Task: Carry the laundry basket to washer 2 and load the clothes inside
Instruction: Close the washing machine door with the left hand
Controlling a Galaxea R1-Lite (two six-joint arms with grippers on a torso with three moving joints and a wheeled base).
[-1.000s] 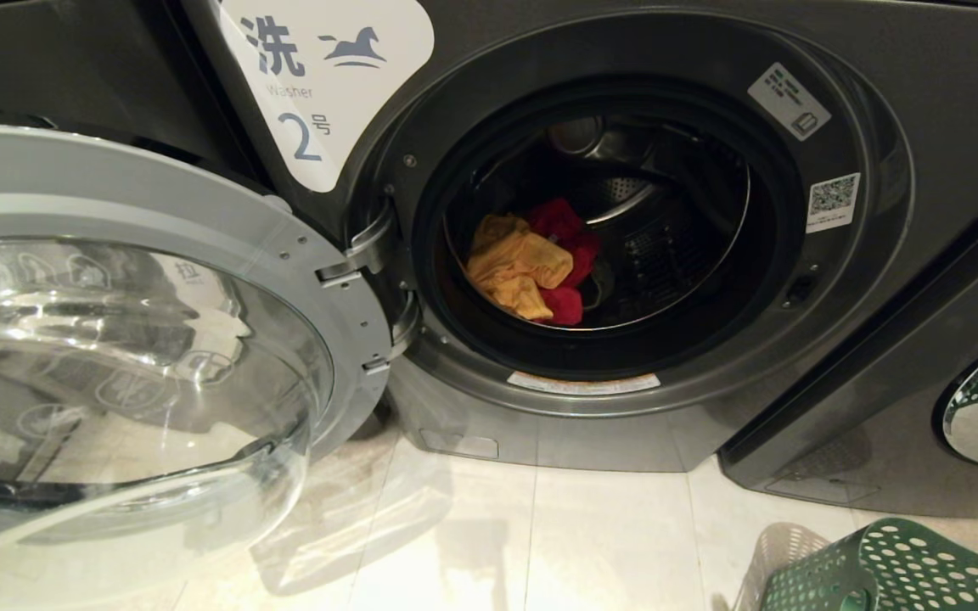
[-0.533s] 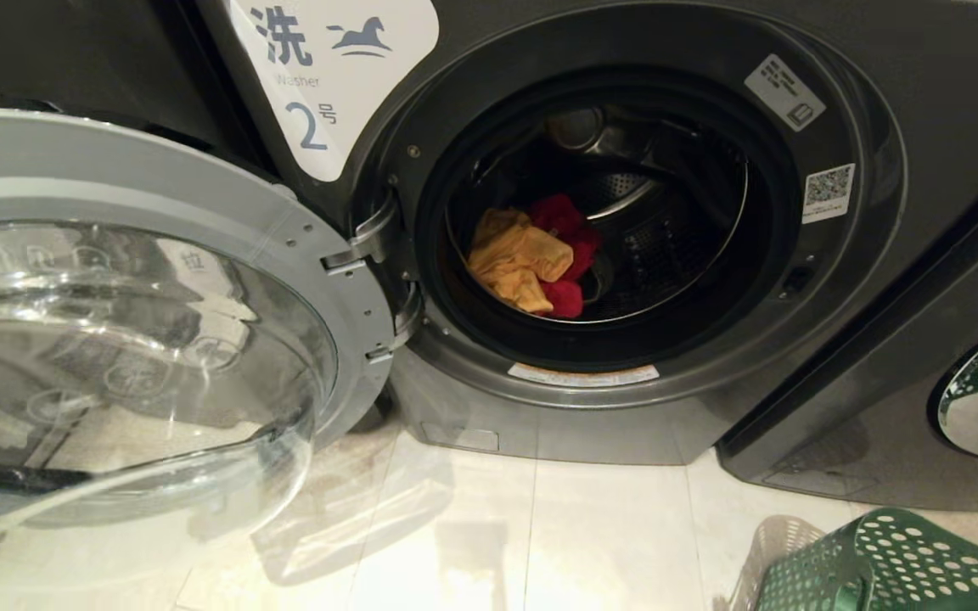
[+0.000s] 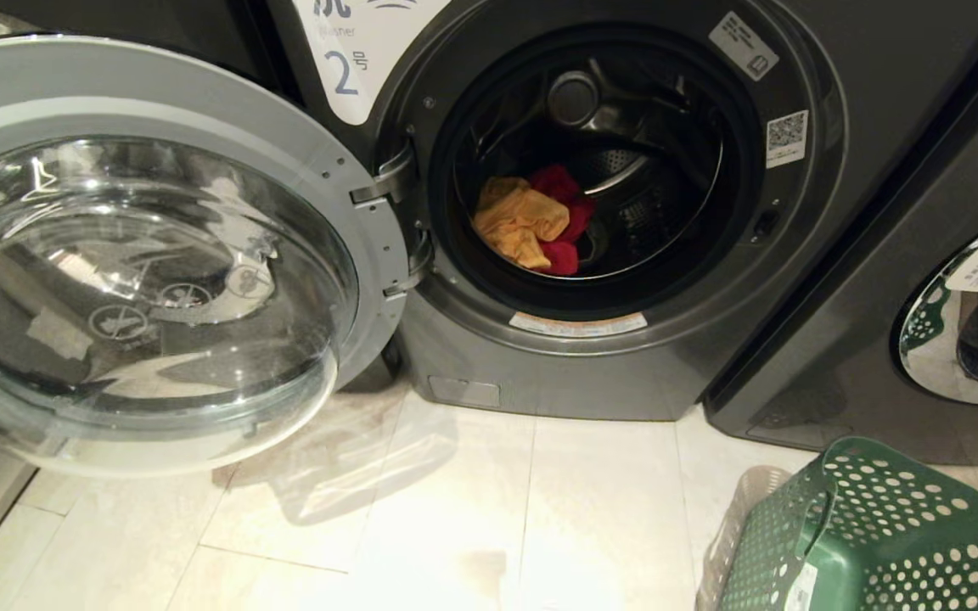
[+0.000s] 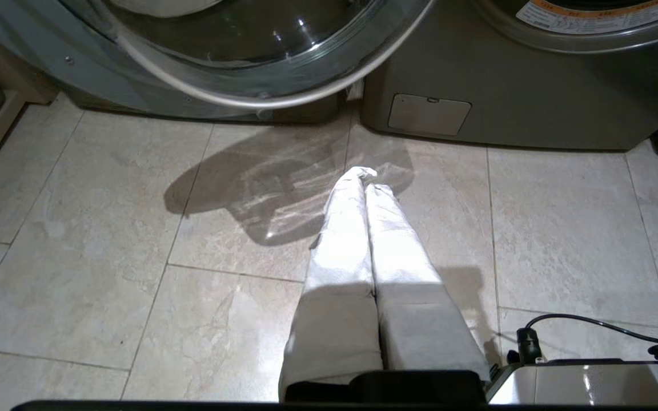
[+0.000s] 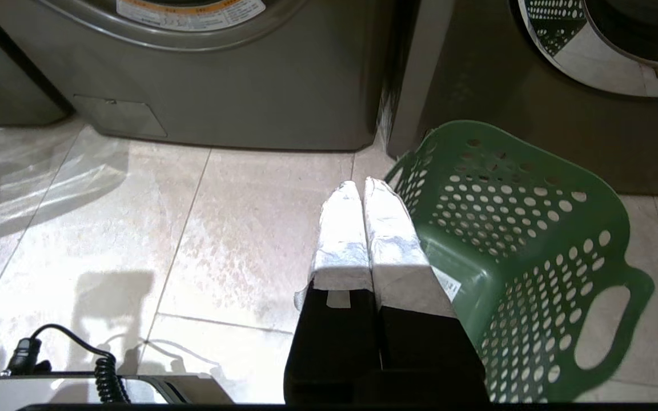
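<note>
Washer 2 (image 3: 472, 373) stands ahead, dark grey, with a white label showing the numeral 2 (image 3: 349, 72). Its round glass door (image 3: 149, 280) hangs swung wide to the left. Inside the drum lie the clothes (image 3: 531, 225), a yellow-orange cloth beside a red one. The laundry basket (image 3: 871, 535), dark green and perforated, sits on the floor at lower right, and it shows empty in the right wrist view (image 5: 523, 240). My left gripper (image 4: 363, 174) hovers shut over bare tiles. My right gripper (image 5: 358, 185) is shut too, next to the basket's rim, holding nothing.
A second grey washer (image 3: 862, 339) stands to the right with its chrome-rimmed door (image 3: 960, 327) closed. Pale floor tiles (image 3: 455, 509) stretch between the open door and the basket. A coiled black cable (image 5: 103, 371) lies on my base.
The whole head view has shifted: the washer, door and basket now sit higher and more of the floor and basket shows. Nothing in the scene itself has moved.
</note>
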